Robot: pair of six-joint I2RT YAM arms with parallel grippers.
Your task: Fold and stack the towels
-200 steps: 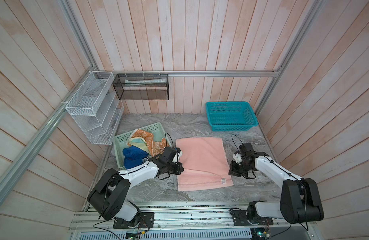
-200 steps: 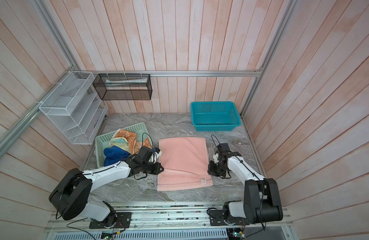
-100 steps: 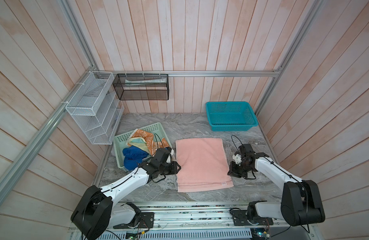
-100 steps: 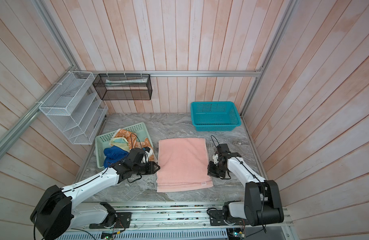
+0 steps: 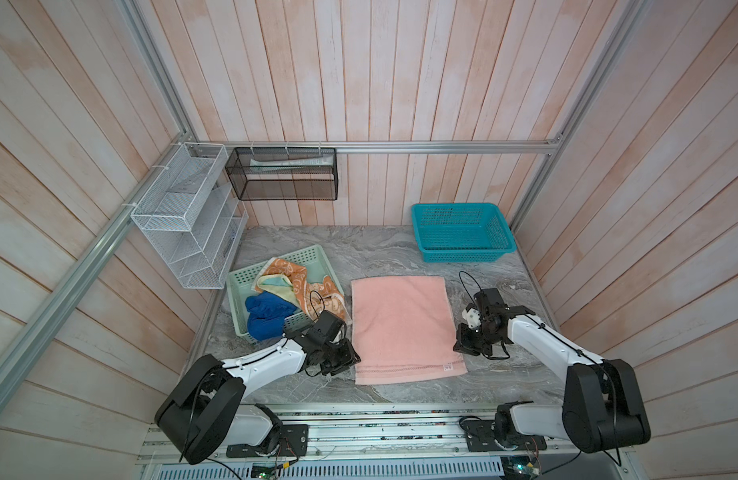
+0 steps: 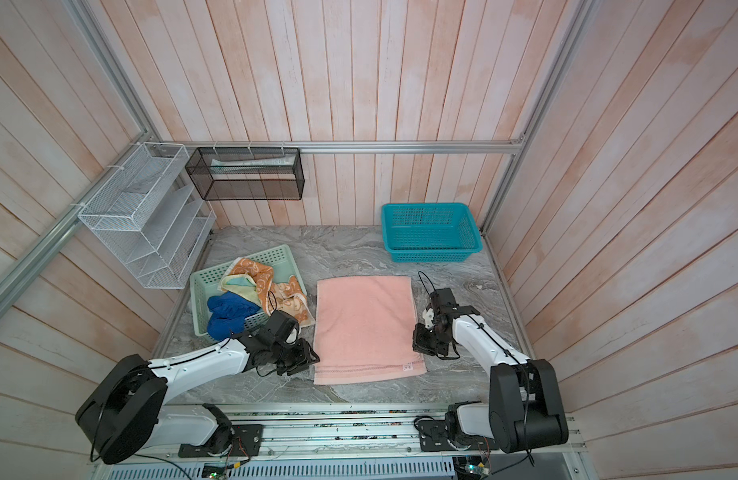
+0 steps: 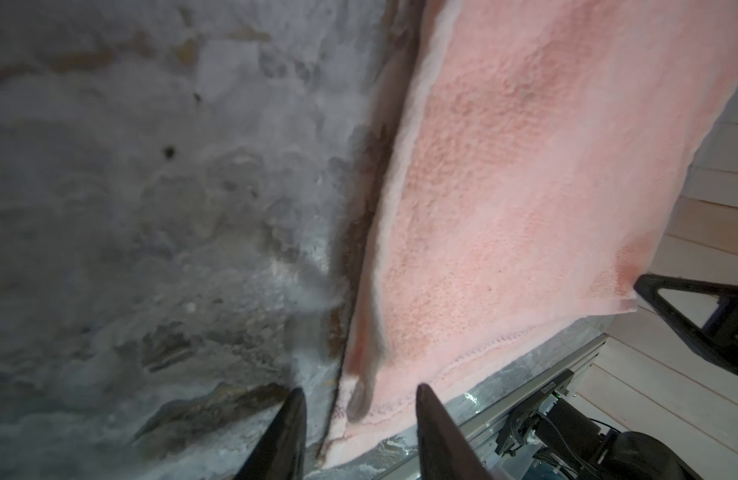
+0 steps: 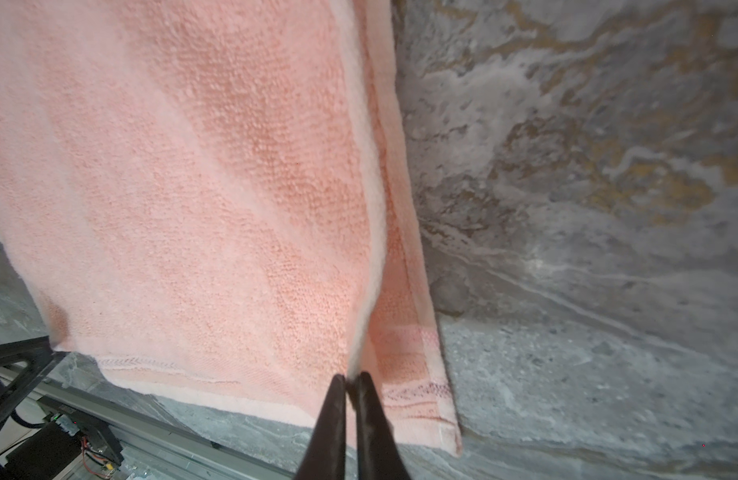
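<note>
A: Listing grippers first: right gripper (image 8: pixel 350 380)?
B: Pinched closed on the salmon-pink towel (image 8: pixel 192 187), upper layer's edge. Left gripper (image 7: pixel 359 390): jaws apart at that towel's opposite edge.
A: Remaining towels?
B: Blue towel (image 5: pixel 267 318), orange-and-cream towel (image 5: pixel 323 291): heaped in mint basket (image 5: pixel 282 256) just beyond the left gripper.

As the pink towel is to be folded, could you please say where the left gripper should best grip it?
Take the pink towel by its near left corner, coming low from the left: it lies flat on the table, and that edge curls up between the left gripper's open jaws.
</note>
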